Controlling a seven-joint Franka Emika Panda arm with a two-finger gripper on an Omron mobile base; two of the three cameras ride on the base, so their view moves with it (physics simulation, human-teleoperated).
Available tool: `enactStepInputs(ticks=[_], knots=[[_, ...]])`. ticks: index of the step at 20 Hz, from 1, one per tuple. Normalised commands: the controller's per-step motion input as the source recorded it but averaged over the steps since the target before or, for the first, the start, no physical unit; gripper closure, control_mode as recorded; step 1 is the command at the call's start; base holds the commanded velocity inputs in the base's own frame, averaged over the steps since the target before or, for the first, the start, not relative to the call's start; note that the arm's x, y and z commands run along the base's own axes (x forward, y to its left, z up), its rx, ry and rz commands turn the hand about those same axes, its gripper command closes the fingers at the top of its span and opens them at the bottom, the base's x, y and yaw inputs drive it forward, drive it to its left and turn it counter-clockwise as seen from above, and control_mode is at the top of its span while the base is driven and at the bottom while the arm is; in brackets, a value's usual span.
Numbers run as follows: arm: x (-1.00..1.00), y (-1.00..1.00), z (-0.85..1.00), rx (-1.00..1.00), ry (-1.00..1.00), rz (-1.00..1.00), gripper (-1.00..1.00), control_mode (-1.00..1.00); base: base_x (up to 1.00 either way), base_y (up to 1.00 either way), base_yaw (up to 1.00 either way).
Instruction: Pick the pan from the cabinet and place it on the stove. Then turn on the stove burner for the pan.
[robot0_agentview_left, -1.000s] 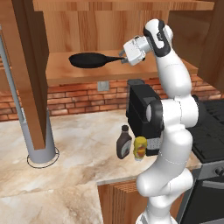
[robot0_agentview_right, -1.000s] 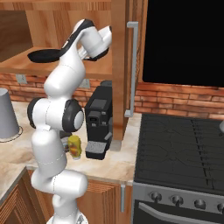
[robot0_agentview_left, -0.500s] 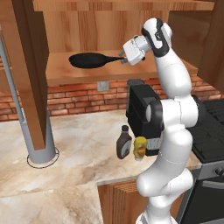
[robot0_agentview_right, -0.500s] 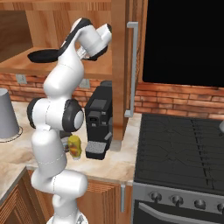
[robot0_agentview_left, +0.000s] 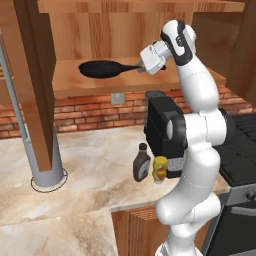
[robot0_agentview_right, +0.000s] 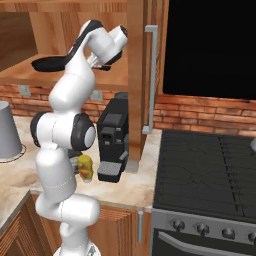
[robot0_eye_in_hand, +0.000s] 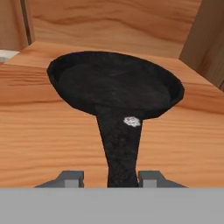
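Note:
The pan (robot0_eye_in_hand: 113, 83) is a small black frying pan lying flat on the light wood shelf (robot0_eye_in_hand: 43, 131) of the cabinet (robot0_agentview_left: 100, 82), its long handle pointing at my hand. My gripper (robot0_eye_in_hand: 111, 177) is at the handle's end, one fingertip on each side. It is open, with a clear gap on the left and almost none on the right. From the base I see the pan (robot0_agentview_left: 102, 69) to the left of the gripper (robot0_agentview_left: 141, 67), and the same pan (robot0_agentview_right: 47, 63) behind my arm. The stove (robot0_agentview_right: 210, 170) is at lower right, its knobs (robot0_agentview_right: 200, 229) along the front.
An open cabinet door (robot0_agentview_left: 35, 75) with a grey bar handle (robot0_agentview_left: 15, 100) hangs at left. On the counter stand a black coffee machine (robot0_agentview_left: 160, 135), a brown bottle (robot0_agentview_left: 141, 162), a yellow bottle (robot0_agentview_left: 160, 170) and a grey cylinder (robot0_agentview_right: 7, 130). A black panel (robot0_agentview_right: 210, 45) hangs above the stove.
My hand has edged slightly left toward the pan's handle. The pan lies where it was.

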Motion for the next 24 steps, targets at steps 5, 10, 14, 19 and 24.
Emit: enactStepInputs(ticks=[5,10,14,19,24], knots=[[0.0,0.0,-0.32,0.0,0.0,0.0,1.0,-1.0,0.0,0.0,0.0],[0.0,0.0,-0.13,0.0,-0.01,0.0,1.0,-1.0,0.0,0.0,0.0],[-0.01,0.0,-0.05,0.0,-0.07,0.0,1.0,-1.0,0.0,0.0,0.0],[-0.02,0.01,-0.01,0.0,-0.17,0.0,1.0,-1.0,0.0,0.0,0.0],[0.0,0.08,-0.08,0.0,-0.27,0.0,1.0,-1.0,0.0,0.0,0.0]])
